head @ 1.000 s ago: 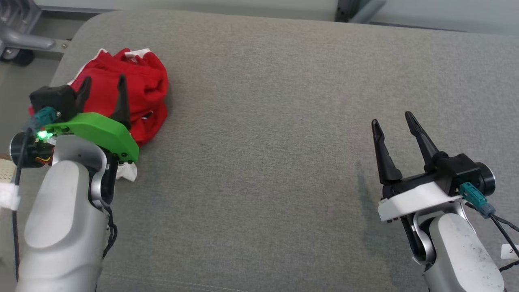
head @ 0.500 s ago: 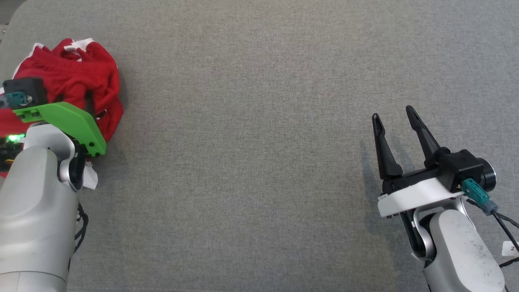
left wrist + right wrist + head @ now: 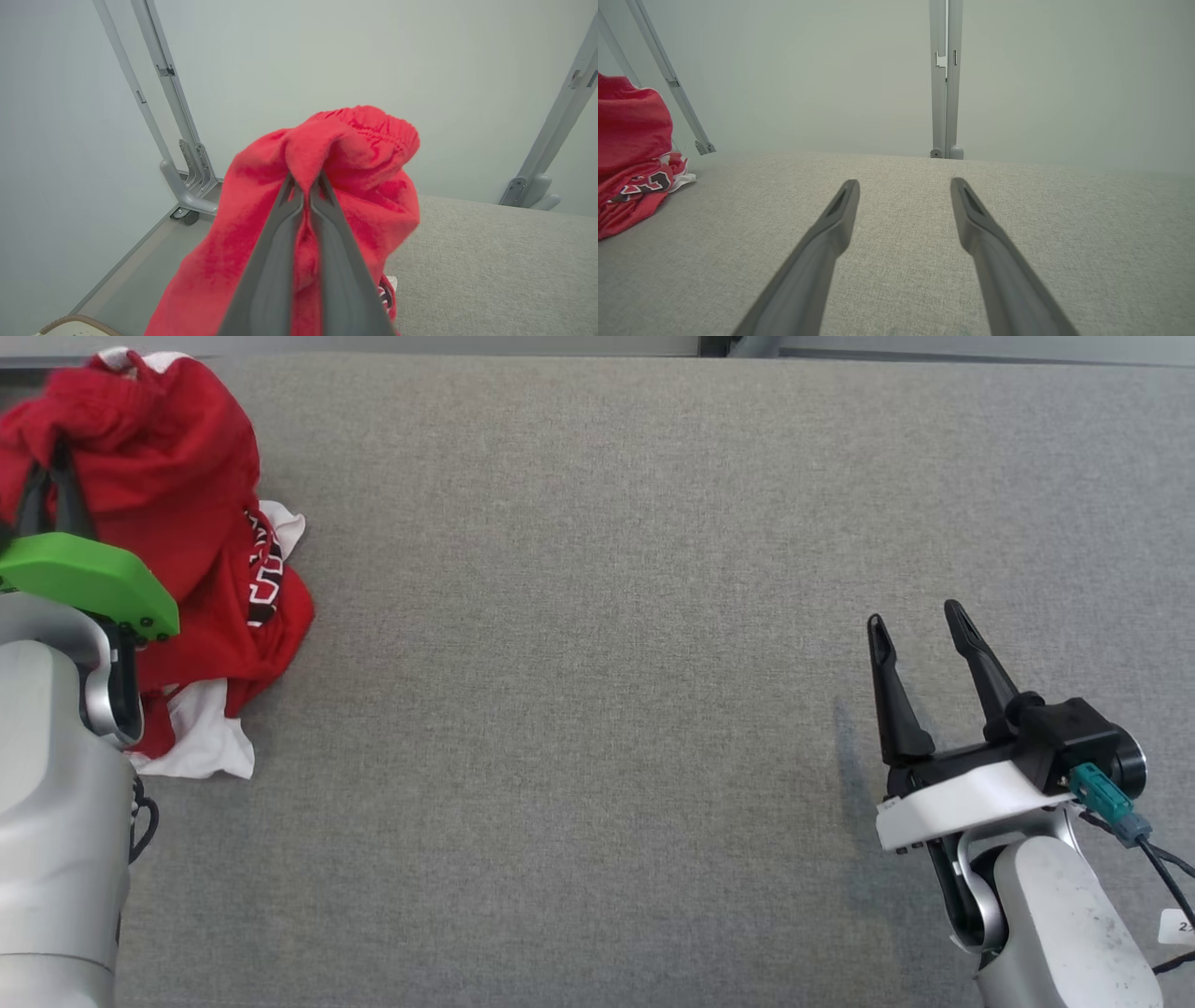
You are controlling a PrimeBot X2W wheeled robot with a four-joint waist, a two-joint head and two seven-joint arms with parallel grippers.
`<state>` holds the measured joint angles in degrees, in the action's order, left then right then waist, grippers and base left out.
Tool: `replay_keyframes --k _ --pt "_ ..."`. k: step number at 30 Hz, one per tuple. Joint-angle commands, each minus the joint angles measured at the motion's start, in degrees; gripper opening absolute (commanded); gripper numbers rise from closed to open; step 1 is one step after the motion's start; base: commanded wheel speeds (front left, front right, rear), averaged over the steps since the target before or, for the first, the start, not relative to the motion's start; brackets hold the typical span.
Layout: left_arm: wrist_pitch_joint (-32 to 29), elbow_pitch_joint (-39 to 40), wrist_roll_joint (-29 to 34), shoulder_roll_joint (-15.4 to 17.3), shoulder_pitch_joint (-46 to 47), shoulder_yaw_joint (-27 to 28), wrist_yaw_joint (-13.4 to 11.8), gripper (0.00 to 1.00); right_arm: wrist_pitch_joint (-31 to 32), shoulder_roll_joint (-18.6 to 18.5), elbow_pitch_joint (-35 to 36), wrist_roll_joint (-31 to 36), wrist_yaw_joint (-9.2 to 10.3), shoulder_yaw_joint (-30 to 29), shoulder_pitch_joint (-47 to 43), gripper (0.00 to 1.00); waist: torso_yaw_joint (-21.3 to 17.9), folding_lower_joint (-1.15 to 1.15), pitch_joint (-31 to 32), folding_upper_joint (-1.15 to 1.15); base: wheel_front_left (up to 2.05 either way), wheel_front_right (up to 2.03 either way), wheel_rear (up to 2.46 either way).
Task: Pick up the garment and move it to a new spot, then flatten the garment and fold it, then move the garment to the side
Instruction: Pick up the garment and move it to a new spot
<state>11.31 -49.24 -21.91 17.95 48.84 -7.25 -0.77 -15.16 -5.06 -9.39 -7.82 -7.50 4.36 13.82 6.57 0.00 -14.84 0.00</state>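
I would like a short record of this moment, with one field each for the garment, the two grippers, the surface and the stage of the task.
garment: red with white trim, bunched at the left; top lifted, lower part seems to rest on the surface
left gripper: shut on a fold of the garment
right gripper: open, holding nothing, over the right side of the surface
surface: gray fabric
stage: garment gripped, not yet flattened or folded

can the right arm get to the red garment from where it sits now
Probably, though it is a stretch. Nothing stands between the open right pincer and the garment, just grey cushion, but the garment is at the far left, pinched by the shut left pincer.
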Motion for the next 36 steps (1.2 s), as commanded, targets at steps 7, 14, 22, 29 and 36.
replay_keyframes --k 7,14,22,29,36 --pt "3.07 14.51 0.46 1.03 -10.2 1.18 -2.48 0.0 -0.17 1.24 0.09 0.11 0.02 -1.13 -3.64 1.0 -0.75 0.0 7.56 0.0 0.0 0.0 0.0" --pt "2.31 33.07 1.31 1.0 -23.15 1.89 -7.18 0.0 -0.17 1.81 0.66 -0.18 0.02 -1.7 -6.03 1.0 -2.13 0.0 10.53 0.0 0.0 0.0 0.0" --pt "-2.48 54.29 3.45 -0.07 -35.82 -0.72 -11.88 0.0 -0.17 2.08 1.98 -0.54 0.02 -2.4 -6.99 1.0 -5.66 0.0 10.22 0.0 0.0 0.0 0.0" --pt "-6.01 58.68 5.82 -2.11 -35.05 -6.74 -11.54 0.0 -0.17 2.11 2.77 -3.22 0.02 -1.14 -5.11 1.0 -12.27 0.0 7.72 0.0 0.0 0.0 0.0" --pt "-8.09 50.53 7.04 -5.25 -29.51 -14.56 -7.45 0.0 -0.17 2.13 2.7 -4.57 0.01 -0.66 -3.93 1.0 -19.61 0.0 4.67 0.0 0.0 0.0 0.0"
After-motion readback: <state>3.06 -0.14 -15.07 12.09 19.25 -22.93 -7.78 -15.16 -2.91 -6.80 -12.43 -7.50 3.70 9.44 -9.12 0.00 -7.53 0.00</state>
